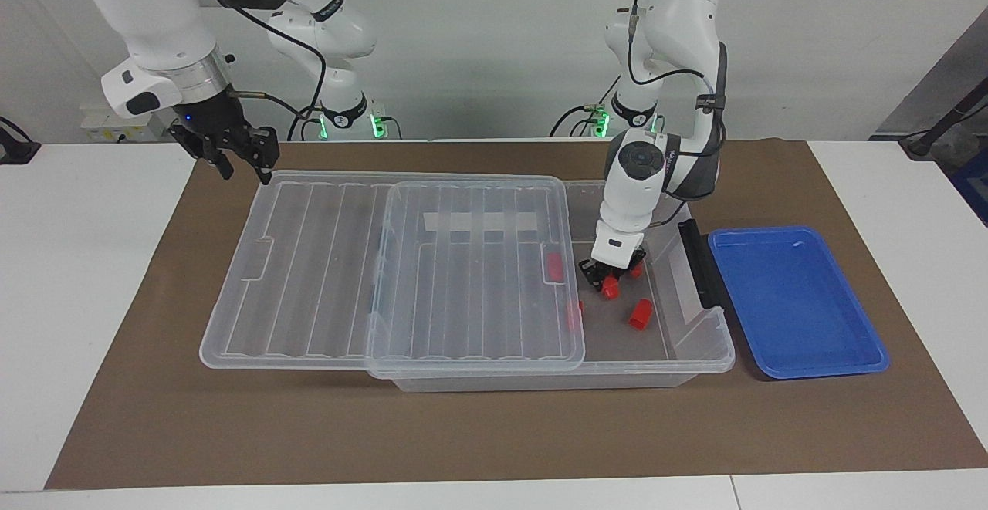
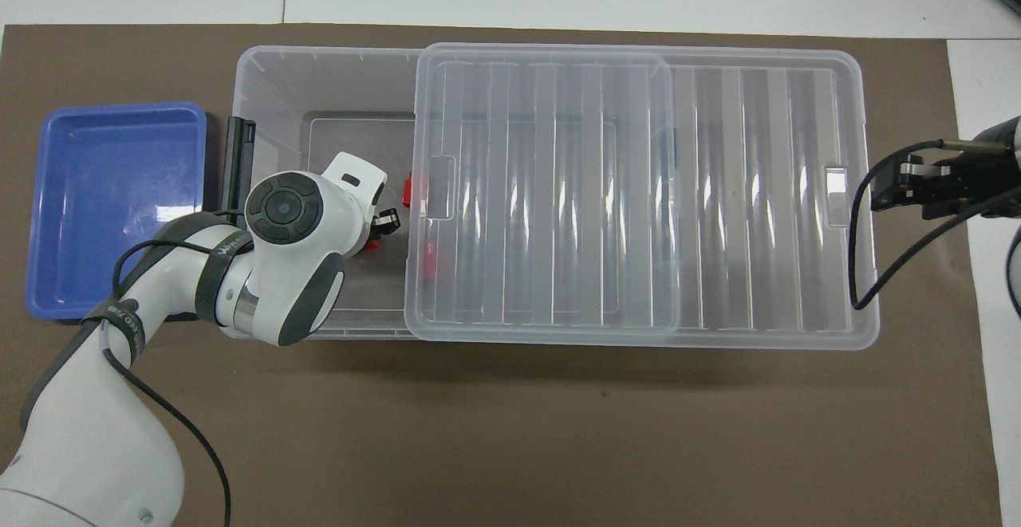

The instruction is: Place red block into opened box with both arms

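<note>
The clear box (image 1: 695, 356) (image 2: 319, 72) lies along the brown mat. Its ribbed lid (image 1: 324, 263) (image 2: 718, 192) is slid toward the right arm's end, so the other end is uncovered. My left gripper (image 1: 610, 280) (image 2: 381, 228) reaches down into that uncovered end, shut on a red block (image 1: 610, 288) low over the box floor. Beside it in the box lie two more red blocks (image 1: 640, 314) (image 1: 637, 269). Two others (image 1: 554, 265) (image 1: 573, 315) show through the lid's edge. My right gripper (image 1: 245, 161) (image 2: 881, 192) hangs open with nothing in it, by the lid's end.
A shallow blue tray (image 1: 795, 302) (image 2: 112, 208) stands on the mat at the left arm's end, right beside the box's dark grey handle (image 1: 698, 263) (image 2: 237, 160). The left arm's wrist covers part of the box's uncovered end in the overhead view.
</note>
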Robot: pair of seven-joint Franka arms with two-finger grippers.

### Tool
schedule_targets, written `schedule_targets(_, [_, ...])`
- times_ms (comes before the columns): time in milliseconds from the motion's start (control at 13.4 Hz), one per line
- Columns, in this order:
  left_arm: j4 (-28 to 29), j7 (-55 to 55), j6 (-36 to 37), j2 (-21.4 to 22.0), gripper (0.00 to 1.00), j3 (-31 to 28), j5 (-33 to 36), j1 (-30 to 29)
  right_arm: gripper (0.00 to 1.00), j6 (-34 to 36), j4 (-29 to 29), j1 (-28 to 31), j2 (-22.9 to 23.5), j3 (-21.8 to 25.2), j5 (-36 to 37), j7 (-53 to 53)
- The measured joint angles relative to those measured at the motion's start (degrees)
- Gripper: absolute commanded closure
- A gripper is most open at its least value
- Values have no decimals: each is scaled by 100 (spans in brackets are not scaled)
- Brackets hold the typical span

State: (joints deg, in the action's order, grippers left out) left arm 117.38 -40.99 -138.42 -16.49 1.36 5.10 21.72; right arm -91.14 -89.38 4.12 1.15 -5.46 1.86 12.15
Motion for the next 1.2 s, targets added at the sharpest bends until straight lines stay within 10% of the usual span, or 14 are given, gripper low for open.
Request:
schedule_targets(672, [0,-83,-152,0,100,-2,1,24,100,-1160,-607,570,112,11,-2,-508])
schedule_targets(896, [0,-102,-156,0,48,-4,1,25,100,-1446,-658,707,323,14,-3,-738])
schedule_targets(1195, [0,-113,-156,0,40,-5,1,25,100,-1777,-689,752,631,13,-3,-802])
